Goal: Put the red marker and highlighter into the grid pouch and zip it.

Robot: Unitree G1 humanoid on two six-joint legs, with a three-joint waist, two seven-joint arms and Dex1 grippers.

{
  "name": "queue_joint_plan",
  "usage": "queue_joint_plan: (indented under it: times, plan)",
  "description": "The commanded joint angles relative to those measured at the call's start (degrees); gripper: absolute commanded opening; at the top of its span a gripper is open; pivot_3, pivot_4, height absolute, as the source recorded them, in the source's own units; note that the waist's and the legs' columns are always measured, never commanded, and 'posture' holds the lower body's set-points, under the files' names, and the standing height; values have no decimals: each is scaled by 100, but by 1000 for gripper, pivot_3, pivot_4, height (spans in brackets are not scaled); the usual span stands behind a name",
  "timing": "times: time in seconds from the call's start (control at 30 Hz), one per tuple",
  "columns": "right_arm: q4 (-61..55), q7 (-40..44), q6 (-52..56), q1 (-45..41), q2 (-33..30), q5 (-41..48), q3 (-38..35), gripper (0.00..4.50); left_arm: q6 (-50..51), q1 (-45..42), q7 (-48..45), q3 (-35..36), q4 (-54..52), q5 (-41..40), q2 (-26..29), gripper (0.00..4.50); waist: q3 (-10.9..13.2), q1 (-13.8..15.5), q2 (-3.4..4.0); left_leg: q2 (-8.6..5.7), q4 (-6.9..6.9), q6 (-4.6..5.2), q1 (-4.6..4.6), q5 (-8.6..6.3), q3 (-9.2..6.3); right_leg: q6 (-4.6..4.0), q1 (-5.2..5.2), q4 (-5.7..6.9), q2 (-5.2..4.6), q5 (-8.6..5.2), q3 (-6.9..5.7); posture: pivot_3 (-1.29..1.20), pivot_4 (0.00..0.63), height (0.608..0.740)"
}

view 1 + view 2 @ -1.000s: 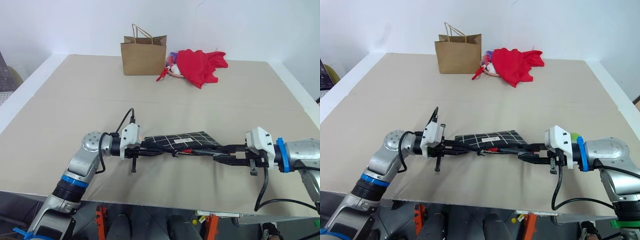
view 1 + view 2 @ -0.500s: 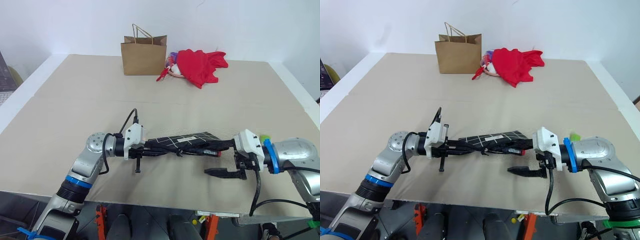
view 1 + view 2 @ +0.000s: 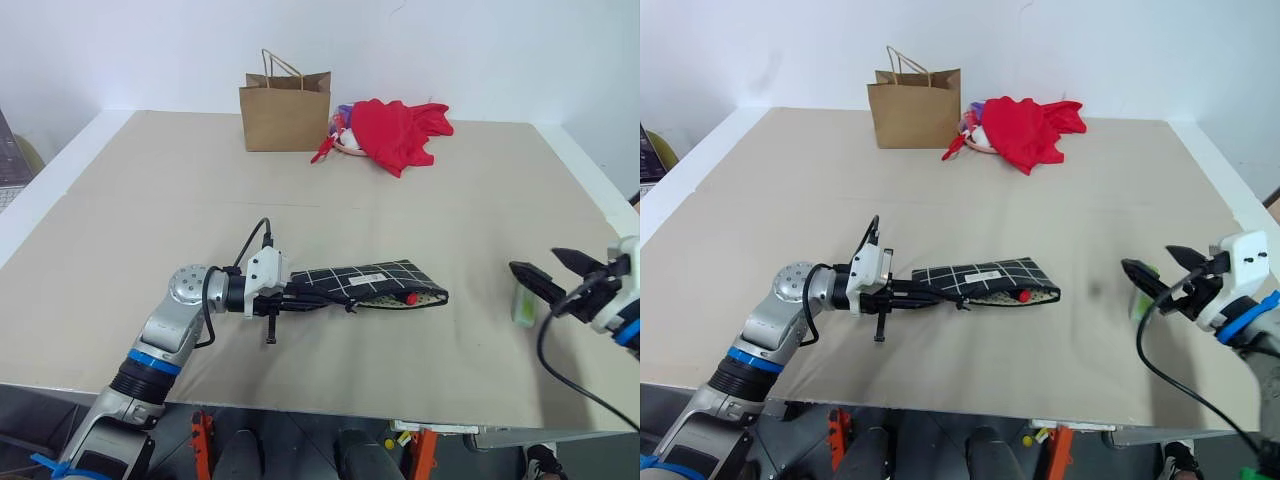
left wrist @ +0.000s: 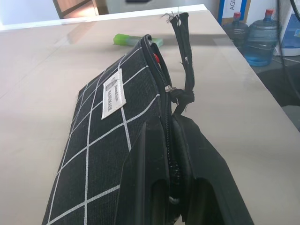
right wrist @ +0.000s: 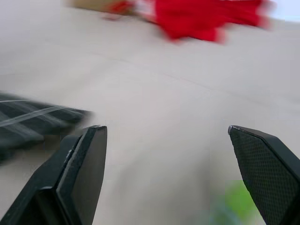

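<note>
The left hand [image 3: 300,297] is clenched on the near end of the grid pouch [image 3: 370,283], pinching the fabric at the zipper line and holding the pouch on the bench [image 3: 150,190]. The zipper is open along the top edge, with the black pull cord [image 4: 183,56] lying loose above it. The red marker [image 3: 410,298] sits inside the pouch, its red end showing at the mouth of the far end.

The right hand [image 3: 548,272] is released, its fingers spread wide, and stands well apart from the pouch, just beside the highlighter [image 3: 523,303], which lies flat on the bench.

Step in hand, as judged: pick up the highlighter. Lower the right hand so that one finger passes on each side of the barrel, close across its short width, and lift it level. Keep the left hand fixed so that the pouch mouth does not shift or collapse. Enter the mouth beside the marker without pushing it out.

At the far edge of the bench stand a brown paper bag [image 3: 285,108] and a red cloth [image 3: 398,132]; neither is needed.
</note>
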Motion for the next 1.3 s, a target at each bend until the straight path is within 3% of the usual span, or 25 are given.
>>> queue_joint_plan:
  times: [0.03,0.23,0.4,0.5,0.53,0.6,0.63,0.73,0.87,0.97,1.03,1.2,1.3]
  plan:
    - [-828,-1108,319,220,499,-256,-95,4448,-106,-87,-38,90,-64,-18,36,0,0,4,0,0,1,0,0,0,-2,-1,0,0,1,-1,0,0,150,739]
    - [-1014,-2240,1190,572,1532,-293,103,4448,-103,-77,-26,66,-87,-4,27,0,-2,4,-3,-2,-2,0,-1,0,-7,-5,0,0,-2,-4,-4,0,150,739]
    - [-803,-2516,1495,477,1764,-290,93,4448,-104,-77,-12,60,-94,10,25,0,-5,1,-5,-2,-1,0,0,0,-4,-6,2,0,-4,-3,-2,0,150,739]
    - [-619,-2682,1593,334,1780,-330,101,3019,-106,-75,-2,57,-100,12,13,0,-11,2,-21,-2,3,-1,0,1,-5,-26,6,-1,-4,-14,-2,0,150,739]
    - [-574,-2711,1609,295,1766,-342,109,2875,-109,-75,3,57,-99,13,9,0,-13,2,-25,-2,3,-1,1,2,-5,-27,6,-1,-3,-13,-2,0,150,739]
    - [-538,-2693,1638,265,1713,-358,157,1944,-115,-76,14,56,-98,19,3,0,-19,-10,-34,-2,3,0,3,2,-5,-28,7,-1,-3,-12,-2,0,150,739]
    - [-536,-2682,1651,270,1678,-374,188,1173,-116,-77,21,57,-96,20,-2,0,-19,-10,-34,-2,3,0,4,2,-5,-29,8,-1,-3,-12,-2,0,150,739]
    - [-539,-2502,1540,307,1465,-474,360,1070,-125,-83,31,57,-91,34,-4,0,-19,-13,-35,-2,2,0,5,2,-5,-29,8,0,-2,-12,-2,0,150,739]
    - [-817,-644,8,76,556,-429,952,1070,-121,-105,14,75,-81,43,18,0,-15,-39,-34,-2,1,1,8,3,2,-29,7,-1,-3,-11,6,0,150,739]
    - [-727,765,-852,-292,-31,-103,982,1070,-122,-122,-15,73,-68,46,26,0,13,-65,17,-3,0,3,8,4,13,-20,1,-1,-4,-7,17,0,150,739]
    - [-572,1738,-1266,-466,-440,143,999,1070,-121,-127,-51,64,-63,40,35,0,17,-44,7,-5,-1,3,7,4,12,3,3,0,-3,2,17,0,150,739]
    - [-517,3880,-1053,-563,-1616,933,1208,1070,-141,-178,-122,69,2,42,33,0,21,19,-2,-5,-9,5,-4,-1,2,5,6,-10,-4,-11,4,0,150,739]
    - [-536,4586,-1144,-270,-2083,761,1582,1070,-162,-204,-129,77,37,49,17,0,22,31,-12,-18,-12,12,-5,-7,-2,-2,6,-11,-18,-17,-2,0,150,739]
